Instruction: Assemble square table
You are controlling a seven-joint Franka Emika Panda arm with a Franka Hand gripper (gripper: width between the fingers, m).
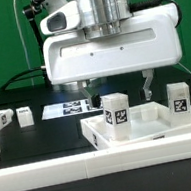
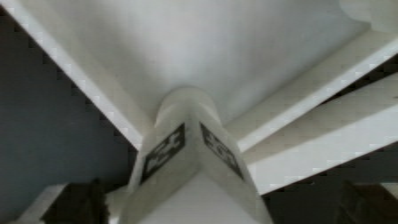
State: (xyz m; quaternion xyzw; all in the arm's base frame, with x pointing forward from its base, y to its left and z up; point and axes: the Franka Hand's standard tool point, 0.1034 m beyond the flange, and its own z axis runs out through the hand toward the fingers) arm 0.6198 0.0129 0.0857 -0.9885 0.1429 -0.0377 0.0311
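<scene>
The white square tabletop (image 1: 150, 126) lies near the front, at the exterior view's right. One tagged white leg (image 1: 117, 114) stands upright on its near-left corner, and a second leg (image 1: 178, 97) stands at its right side. My gripper (image 1: 116, 86) is open, its fingers spread wide just above the first leg and not touching it. In the wrist view that leg (image 2: 187, 150) rises toward the camera between the dark fingers (image 2: 75, 204), with the tabletop (image 2: 196, 50) beneath. Two loose legs (image 1: 0, 120) (image 1: 24, 115) lie at the left.
The marker board (image 1: 67, 108) lies flat behind the tabletop, under the gripper body. A long white rail (image 1: 86, 168) runs along the front edge of the black table. A green wall stands behind.
</scene>
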